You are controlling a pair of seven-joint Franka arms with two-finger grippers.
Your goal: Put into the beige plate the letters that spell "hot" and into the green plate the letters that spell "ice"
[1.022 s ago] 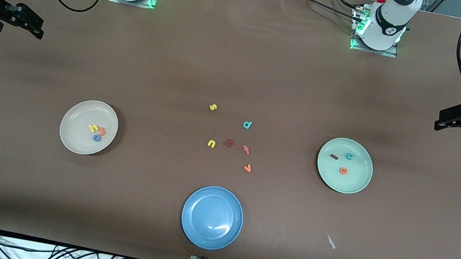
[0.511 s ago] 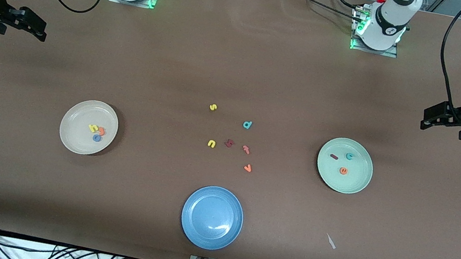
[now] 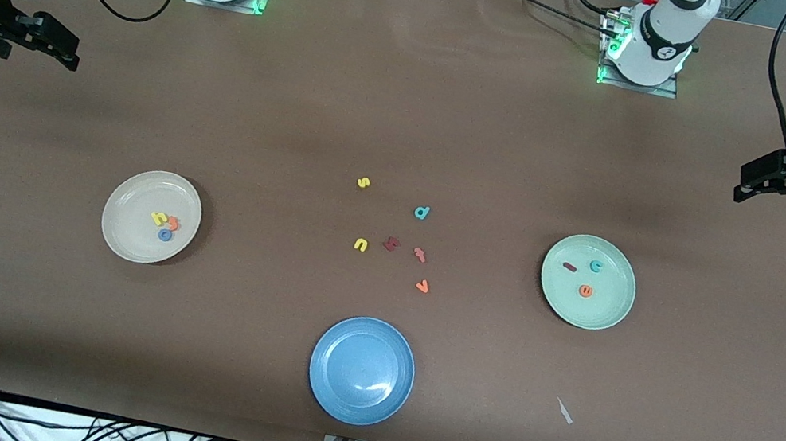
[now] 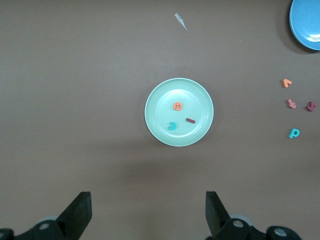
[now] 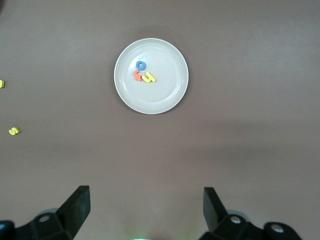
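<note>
The beige plate (image 3: 123, 193) holds the yellow h (image 3: 158, 218), orange t (image 3: 173, 223) and blue o (image 3: 165, 235). On the green plate (image 3: 608, 307) lie the dark red i (image 3: 569, 267), teal c (image 3: 596, 266) and orange e (image 3: 585, 291). My right gripper (image 3: 71, 52) hangs open and empty over bare table at the right arm's end; its wrist view shows the beige plate (image 5: 165, 97) well ahead of the gripper (image 5: 145, 192). My left gripper (image 3: 745, 184) is open and empty over the left arm's end, with the green plate (image 4: 165, 97) ahead of it (image 4: 147, 197).
Between the plates lie loose letters: yellow s (image 3: 363, 183), teal d (image 3: 422, 213), a yellow one (image 3: 360, 245), a dark red one (image 3: 391, 244), a salmon one (image 3: 420, 254), orange v (image 3: 422, 286). A blue plate (image 3: 362, 370) sits nearest the front camera. A white scrap (image 3: 564, 411) lies beside it.
The left arm swung in toward the table's middle, then pulled back and rose a little. The right gripper shifted slightly. Plates and letters stayed put.
</note>
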